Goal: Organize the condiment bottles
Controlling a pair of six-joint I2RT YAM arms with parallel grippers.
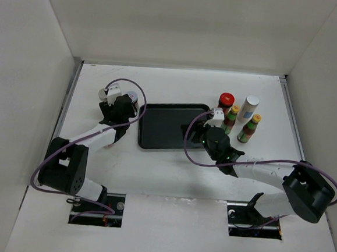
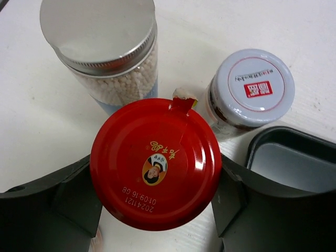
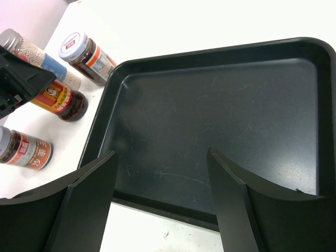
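Note:
My left gripper (image 2: pixel 157 210) is closed on a red-capped dark jar (image 2: pixel 155 163) that stands left of the black tray (image 1: pixel 168 126). Behind it stand a silver-lidded jar of white beads (image 2: pixel 105 47) and a short grey-lidded jar (image 2: pixel 252 86). The right wrist view shows these and a second grey-lidded jar (image 3: pixel 23 149). My right gripper (image 3: pixel 163 173) is open and empty above the tray's near edge (image 3: pixel 157 202). Right of the tray stand a red-capped jar (image 1: pixel 226 100), a white cylinder (image 1: pixel 250 106) and two green yellow-capped bottles (image 1: pixel 232 116) (image 1: pixel 250 128).
The tray has nothing in it. White walls enclose the table on three sides. The left arm (image 1: pixel 91 137) covers most of the jars on the left in the top view. The right arm's purple cable (image 1: pixel 186 142) loops over the tray's right side.

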